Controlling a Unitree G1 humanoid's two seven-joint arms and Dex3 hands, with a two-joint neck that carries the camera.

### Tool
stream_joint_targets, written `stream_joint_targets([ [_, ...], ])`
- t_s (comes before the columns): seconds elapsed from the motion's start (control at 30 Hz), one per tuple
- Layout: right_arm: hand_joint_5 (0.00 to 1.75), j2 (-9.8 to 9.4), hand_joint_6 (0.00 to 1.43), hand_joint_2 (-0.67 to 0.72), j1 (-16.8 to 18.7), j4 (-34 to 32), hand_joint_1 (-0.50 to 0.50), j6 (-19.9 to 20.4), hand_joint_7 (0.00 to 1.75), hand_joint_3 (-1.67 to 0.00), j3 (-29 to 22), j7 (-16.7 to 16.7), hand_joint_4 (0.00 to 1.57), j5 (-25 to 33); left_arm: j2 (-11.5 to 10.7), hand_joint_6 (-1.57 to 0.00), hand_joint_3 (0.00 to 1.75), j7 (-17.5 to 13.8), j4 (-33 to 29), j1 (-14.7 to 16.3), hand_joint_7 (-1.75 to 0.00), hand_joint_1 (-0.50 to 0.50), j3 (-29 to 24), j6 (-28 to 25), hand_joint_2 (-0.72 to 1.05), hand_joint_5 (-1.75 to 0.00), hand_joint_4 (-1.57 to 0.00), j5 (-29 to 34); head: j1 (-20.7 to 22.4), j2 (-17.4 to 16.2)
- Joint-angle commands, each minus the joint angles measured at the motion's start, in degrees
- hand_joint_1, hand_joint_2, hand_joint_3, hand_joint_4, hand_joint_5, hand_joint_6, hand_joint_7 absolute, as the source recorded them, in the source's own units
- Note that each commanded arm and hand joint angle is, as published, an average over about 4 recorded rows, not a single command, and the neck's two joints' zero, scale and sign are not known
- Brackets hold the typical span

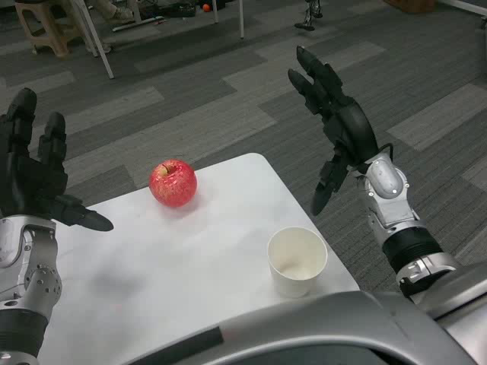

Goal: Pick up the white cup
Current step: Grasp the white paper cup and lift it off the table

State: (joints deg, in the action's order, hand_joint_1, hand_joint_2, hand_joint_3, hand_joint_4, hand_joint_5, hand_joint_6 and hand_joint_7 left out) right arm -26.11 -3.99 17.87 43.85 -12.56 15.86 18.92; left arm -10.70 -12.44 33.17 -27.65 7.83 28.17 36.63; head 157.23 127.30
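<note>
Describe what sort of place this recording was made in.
Probably an office or lab space: grey patterned carpet tiles, a small white table as the work surface, and furniture legs with a stool at the back.

You lose the outer side of the black left hand (34,171) past the picture's left edge. The white paper cup (297,261) shows only part of its floor (the near wall covers the rest). The beige plastic stool (47,24) is cropped at the top.

matt, perhaps paper cup (297,261), glossy apple (173,182)
</note>
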Motion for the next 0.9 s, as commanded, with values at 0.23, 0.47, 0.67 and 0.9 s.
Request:
stream_joint_targets([
  [0.23, 0.0, -8.08, 0.0, 0.6, -9.64, -3.01, -0.5, -9.49, 0.07, 0.0, -8.01, -1.71, 0.0, -3.76, -6.44, 0.0, 0.07, -2.85, -7.5, 2.25, -0.21, -0.46, -15.25, -2.68, 0.69, -0.31, 0.0, -2.53, 0.85, -2.28],
  [0.47, 0.0, -8.02, 0.0, 0.6, -9.55, -3.17, -0.5, -9.49, 0.07, 0.0, -8.03, -1.71, 0.0, -3.81, -6.44, 0.0, 0.09, -2.85, -7.5, 2.1, -0.21, -0.46, -15.03, -2.68, 0.69, -0.31, 0.0, -2.53, 0.31, -2.75],
  [0.67, 0.0, -8.0, 0.0, 0.6, -9.11, -3.21, -0.49, -9.51, 0.05, 0.0, -8.1, -1.69, 0.0, -3.81, -6.44, 0.0, 0.09, -2.88, -7.5, 2.01, -0.21, -0.46, -14.95, -2.68, 0.69, -0.31, 0.0, -2.51, 0.71, -4.25],
  [0.9, 0.0, -9.36, 0.0, 0.6, -7.18, -2.49, -0.46, -9.71, 0.07, 0.0, -8.18, -0.61, 0.0, -3.76, -6.53, 0.0, 0.09, -2.94, -7.5, 1.99, -0.17, -0.46, -14.68, -2.68, 0.69, -0.31, 0.0, -2.4, 4.44, -8.64],
])
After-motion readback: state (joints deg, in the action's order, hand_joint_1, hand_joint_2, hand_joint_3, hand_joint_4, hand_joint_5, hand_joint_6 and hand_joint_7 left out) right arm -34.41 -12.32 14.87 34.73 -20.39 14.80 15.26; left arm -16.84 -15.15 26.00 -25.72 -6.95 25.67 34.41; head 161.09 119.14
